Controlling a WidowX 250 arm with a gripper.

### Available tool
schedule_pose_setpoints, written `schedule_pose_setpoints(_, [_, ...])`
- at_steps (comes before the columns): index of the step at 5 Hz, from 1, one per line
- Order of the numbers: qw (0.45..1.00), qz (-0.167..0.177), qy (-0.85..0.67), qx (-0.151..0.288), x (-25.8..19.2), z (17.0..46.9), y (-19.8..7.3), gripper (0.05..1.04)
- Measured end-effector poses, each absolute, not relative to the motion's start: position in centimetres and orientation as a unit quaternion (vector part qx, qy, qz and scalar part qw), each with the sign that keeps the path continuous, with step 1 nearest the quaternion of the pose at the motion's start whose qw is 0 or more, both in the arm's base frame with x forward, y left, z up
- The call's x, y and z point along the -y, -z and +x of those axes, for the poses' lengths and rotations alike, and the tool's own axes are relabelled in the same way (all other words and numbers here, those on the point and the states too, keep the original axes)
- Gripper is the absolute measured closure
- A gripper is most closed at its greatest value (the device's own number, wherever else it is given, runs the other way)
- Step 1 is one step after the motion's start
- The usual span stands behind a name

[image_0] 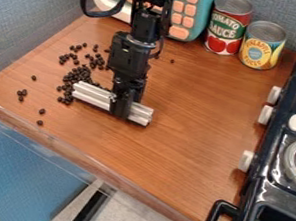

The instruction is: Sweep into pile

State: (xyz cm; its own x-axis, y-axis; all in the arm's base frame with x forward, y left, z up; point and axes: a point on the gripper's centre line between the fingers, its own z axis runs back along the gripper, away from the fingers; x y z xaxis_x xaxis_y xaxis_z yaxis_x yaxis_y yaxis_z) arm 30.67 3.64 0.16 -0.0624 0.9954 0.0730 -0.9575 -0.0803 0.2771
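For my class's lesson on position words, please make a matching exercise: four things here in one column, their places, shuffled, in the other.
Things:
1. black beans
2. silver bar
3. stove
4. red can

Places:
a. beside the yellow can
b. in the gripper
c. at the view's right edge
d. scattered on the counter

Pairs: 1-d, 2-b, 3-c, 4-a

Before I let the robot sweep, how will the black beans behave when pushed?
The black beans look small and rounded, so they may roll. Being loosely scattered, some could slip past the metal bar.
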Motion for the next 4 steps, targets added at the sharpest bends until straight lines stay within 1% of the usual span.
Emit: schedule_pose_setpoints(4, [0.65,0.123,-0.745,-0.09,-4.7,33.2,-0.2,0.702])
